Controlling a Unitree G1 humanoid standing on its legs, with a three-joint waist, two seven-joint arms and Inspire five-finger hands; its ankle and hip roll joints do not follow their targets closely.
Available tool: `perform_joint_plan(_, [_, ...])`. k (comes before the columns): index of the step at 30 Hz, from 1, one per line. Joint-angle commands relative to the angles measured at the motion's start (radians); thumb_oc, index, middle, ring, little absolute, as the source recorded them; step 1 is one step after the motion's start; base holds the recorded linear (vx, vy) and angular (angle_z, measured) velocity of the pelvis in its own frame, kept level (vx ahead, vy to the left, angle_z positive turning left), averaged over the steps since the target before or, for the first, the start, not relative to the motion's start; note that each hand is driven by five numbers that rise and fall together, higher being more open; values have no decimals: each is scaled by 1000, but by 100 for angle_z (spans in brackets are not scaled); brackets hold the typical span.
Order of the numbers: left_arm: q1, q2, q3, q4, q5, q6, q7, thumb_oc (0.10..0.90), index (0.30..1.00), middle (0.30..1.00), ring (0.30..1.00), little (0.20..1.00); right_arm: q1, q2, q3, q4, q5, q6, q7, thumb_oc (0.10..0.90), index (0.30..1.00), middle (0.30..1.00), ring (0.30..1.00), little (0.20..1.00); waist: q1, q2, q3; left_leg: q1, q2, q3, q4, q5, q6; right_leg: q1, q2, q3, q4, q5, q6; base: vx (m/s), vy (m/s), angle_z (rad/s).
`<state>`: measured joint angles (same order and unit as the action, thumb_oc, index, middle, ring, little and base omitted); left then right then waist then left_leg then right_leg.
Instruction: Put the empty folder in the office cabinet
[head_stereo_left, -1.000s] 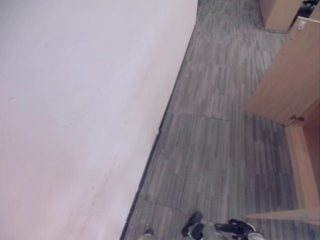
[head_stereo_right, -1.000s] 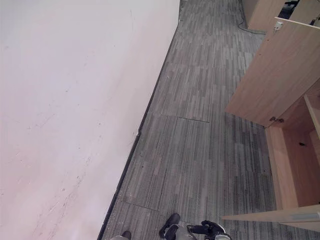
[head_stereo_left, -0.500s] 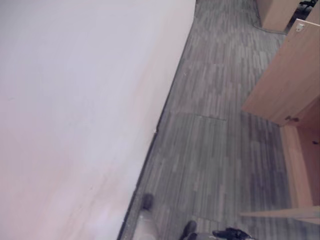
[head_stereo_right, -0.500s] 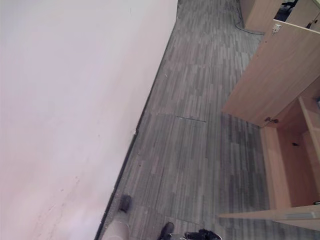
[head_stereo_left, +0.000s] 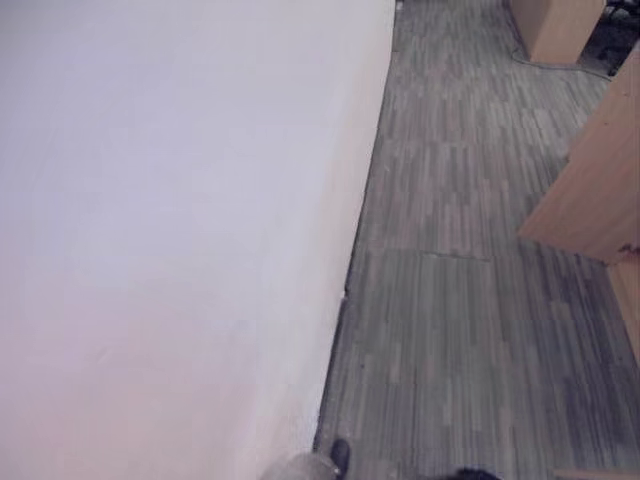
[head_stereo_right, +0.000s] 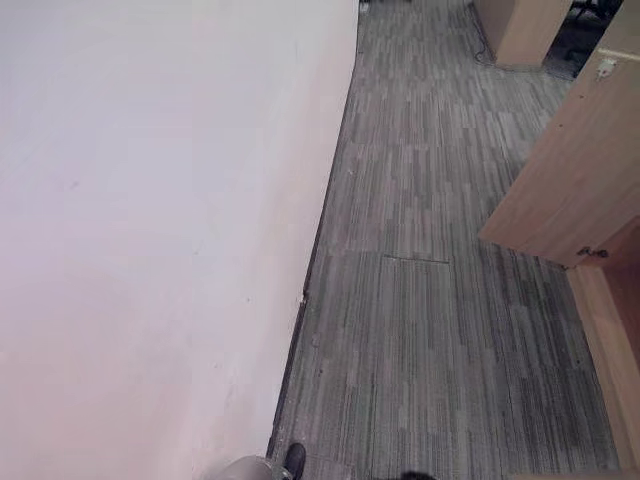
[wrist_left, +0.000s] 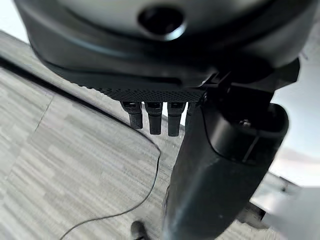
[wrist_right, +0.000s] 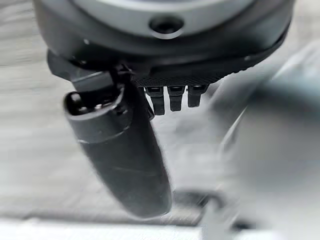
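Grey carpet floor (head_stereo_right: 440, 300) runs ahead of me, with a big white wall (head_stereo_right: 150, 220) on my left side and a thin dark strip (head_stereo_right: 300, 330) along the bottom of the wall. Light wooden cabinet door (head_stereo_right: 565, 190) stands swung out on my right, and I can see a bit of the wooden cabinet (head_stereo_right: 610, 340) just past its lower edge, with a small hinge where they meet. Far off, at the top of my head views, another wooden piece of furniture (head_stereo_right: 515, 25) stands on the carpet. In my left wrist view, my left hand (wrist_left: 155, 117) hangs over the carpet with its fingers pointing straight down and the thumb sticking out beside them; it holds nothing. In my right wrist view, my right hand (wrist_right: 172, 97) looks the same, fingers straight and loose, thumb out, nothing in it. I cannot tell where the folder is from what I see.
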<state>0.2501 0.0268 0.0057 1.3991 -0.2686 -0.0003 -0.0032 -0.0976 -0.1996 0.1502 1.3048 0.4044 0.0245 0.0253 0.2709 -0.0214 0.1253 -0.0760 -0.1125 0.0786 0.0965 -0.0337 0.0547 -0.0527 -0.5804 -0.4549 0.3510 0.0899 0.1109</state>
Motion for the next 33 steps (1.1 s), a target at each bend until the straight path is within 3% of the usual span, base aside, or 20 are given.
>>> perform_joint_plan(1, [-83,226,17,-14,14,-57,74,800,900,900,900,900,-70,-31,8,-27,15,-18,16,800,900,900,900,900,-5,43,53,-22,26,-64,-44,-39,10,-4,28,-14,-23,133,86,127,31,-39])
perform_joint_plan(2, [-83,223,18,-17,9,-56,73,800,900,900,900,900,-82,-31,6,-30,24,-20,16,800,900,900,900,900,-12,57,66,2,34,-62,-55,-39,7,-39,63,-23,-41,115,86,148,-14,-52])
perform_joint_plan(3, [-77,214,21,-21,-6,-56,72,800,900,900,900,900,-105,-35,8,-31,46,-24,16,800,900,900,900,900,-40,77,94,65,40,-59,-73,-49,0,-132,155,-57,-113,90,88,155,-13,-64])
perform_joint_plan(4, [-78,213,22,-21,-6,-56,72,800,900,900,900,900,-107,-35,9,-30,47,-24,16,800,900,900,900,900,-38,81,96,70,46,-58,-76,-50,-2,-127,163,-58,-118,90,86,173,-58,-72])
perform_joint_plan(6, [-73,208,31,-20,-9,-54,67,800,900,900,900,900,-122,-37,8,-20,59,-25,14,800,900,900,900,900,-52,77,108,116,48,-62,-81,-70,-12,-154,235,-97,-245,111,95,234,-181,-20])
perform_joint_plan(7, [-76,213,46,-12,-9,-55,63,800,900,900,900,900,-126,-42,-1,-10,65,-26,14,800,900,900,900,900,-64,59,109,146,52,-79,-83,-92,-24,-189,280,-99,-347,144,106,278,-210,36])
perform_joint_plan(11, [-82,222,71,2,-10,-58,67,800,900,900,900,900,-121,-51,-22,12,73,-26,7,800,900,900,900,900,-68,45,101,184,73,-120,-82,-130,-47,-194,306,-41,-423,150,109,273,-217,42])
perform_joint_plan(14, [-79,215,81,26,-4,-56,73,800,900,900,900,900,-103,-64,-45,41,73,-27,3,800,900,900,900,900,-65,37,70,223,111,-135,-88,-163,-72,-158,299,-77,-401,145,93,459,-301,-17])
perform_joint_plan(16, [-86,206,91,38,-24,-56,90,800,900,900,900,900,-74,-85,-73,64,65,-25,-9,800,900,900,900,900,-82,52,38,251,183,-158,-60,-189,-107,-142,303,-110,-296,51,50,528,-431,42])
perform_joint_plan(17, [-86,206,91,39,-24,-56,90,800,900,900,900,900,-74,-86,-73,64,65,-25,-9,800,900,900,900,900,-83,53,37,250,185,-160,-59,-190,-108,-142,303,-112,-293,47,49,390,-378,112])
perform_joint_plan(19, [-119,200,66,15,-51,-68,99,800,900,900,900,900,-61,-102,-82,61,92,-38,-27,800,900,900,900,900,-112,50,41,206,221,-150,99,-89,-152,-93,351,-107,-255,-44,-12,366,-442,48])
perform_joint_plan(21, [-139,196,50,-17,-60,-74,102,800,900,900,900,900,-43,-102,-68,53,88,-41,-27,800,900,900,900,900,-109,34,50,151,209,-153,307,7,-167,-33,401,-88,-268,-98,-61,303,-400,-14])
perform_joint_plan(22, [-141,193,45,-25,-59,-74,102,800,900,900,900,900,-38,-103,-67,50,85,-39,-29,800,900,900,900,900,-106,32,53,132,200,-149,367,30,-171,-14,416,-77,-274,-114,-77,266,-257,-71])
perform_joint_plan(23, [-141,188,34,-31,-57,-72,98,800,900,900,900,900,-27,-105,-68,50,83,-38,-31,800,900,900,900,900,-95,22,58,64,153,-163,431,24,-164,18,430,-47,-291,-128,-88,352,-229,-76])
perform_joint_plan(26, [-135,187,34,-22,-52,-67,90,800,900,900,900,900,-5,-94,-60,59,77,-37,-26,800,900,900,900,900,-67,-16,68,-64,129,-121,365,-91,-118,81,429,6,-321,-146,-74,284,-86,-69])
perform_joint_plan(27, [-134,187,30,-21,-48,-66,88,800,900,900,900,900,-1,-94,-56,63,71,-37,-24,800,900,900,900,900,-66,-27,72,-97,111,-121,310,-75,-107,78,414,7,-322,-134,-75,286,60,-145])
perform_joint_plan(28, [-134,190,24,-20,-45,-67,88,800,900,900,900,900,11,-87,-47,79,53,-34,-20,800,900,900,900,900,-43,-11,77,-125,141,-194,84,54,-134,120,445,50,-332,-154,-70,297,93,-130])
perform_joint_plan(29, [-136,191,24,-19,-49,-69,88,800,900,900,900,900,16,-83,-45,86,48,-34,-21,800,900,900,900,900,-38,-5,81,-141,165,-221,26,109,-146,133,456,64,-332,-164,-68,435,61,-68])
perform_joint_plan(32, [-137,190,23,-17,-66,-73,90,800,900,900,900,900,23,-80,-43,93,38,-33,-23,800,900,900,900,900,-34,-1,84,-178,207,-251,-67,151,-154,150,458,92,-327,-184,-63,219,73,-66])
perform_joint_plan(33, [-136,190,26,-11,-70,-74,92,800,900,900,900,900,30,-78,-39,99,25,-30,-24,800,900,900,900,900,-32,3,85,-195,243,-261,-130,183,-160,162,460,124,-320,-197,-59,201,143,-69])
